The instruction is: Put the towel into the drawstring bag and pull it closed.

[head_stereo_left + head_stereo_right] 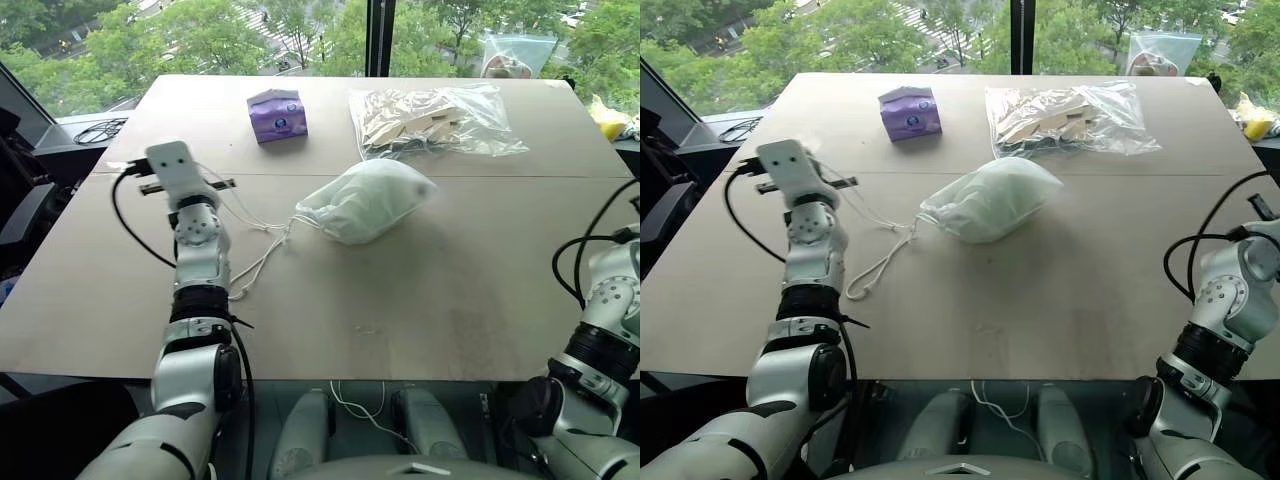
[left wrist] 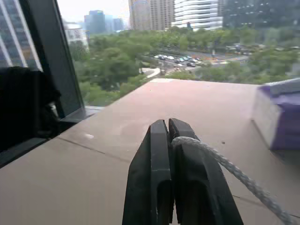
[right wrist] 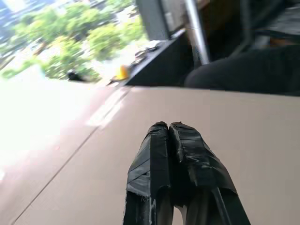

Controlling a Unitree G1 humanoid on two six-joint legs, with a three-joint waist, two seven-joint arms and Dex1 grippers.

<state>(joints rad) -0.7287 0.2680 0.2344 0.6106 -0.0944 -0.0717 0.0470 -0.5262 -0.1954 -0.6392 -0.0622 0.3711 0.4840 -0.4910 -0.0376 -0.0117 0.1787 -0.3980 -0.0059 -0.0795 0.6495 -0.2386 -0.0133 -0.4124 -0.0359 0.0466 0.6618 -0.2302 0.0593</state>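
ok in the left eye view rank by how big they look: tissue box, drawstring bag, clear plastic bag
1. clear plastic bag, though it sits farther back
2. drawstring bag, somewhat smaller, nearer the camera
3. tissue box, clearly smallest

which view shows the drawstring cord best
The right eye view: the cord runs from the drawstring bag mouth toward the left gripper. The left eye view matches; the left wrist view shows a short stretch pinched.

- Drawstring bag [image 1: 368, 200]: white, translucent, bulging, lying on its side mid-table, gathered mouth at its 8 o'clock end, white cord trailing from there.
- Towel [image 1: 385, 190]: pale green, inside it.
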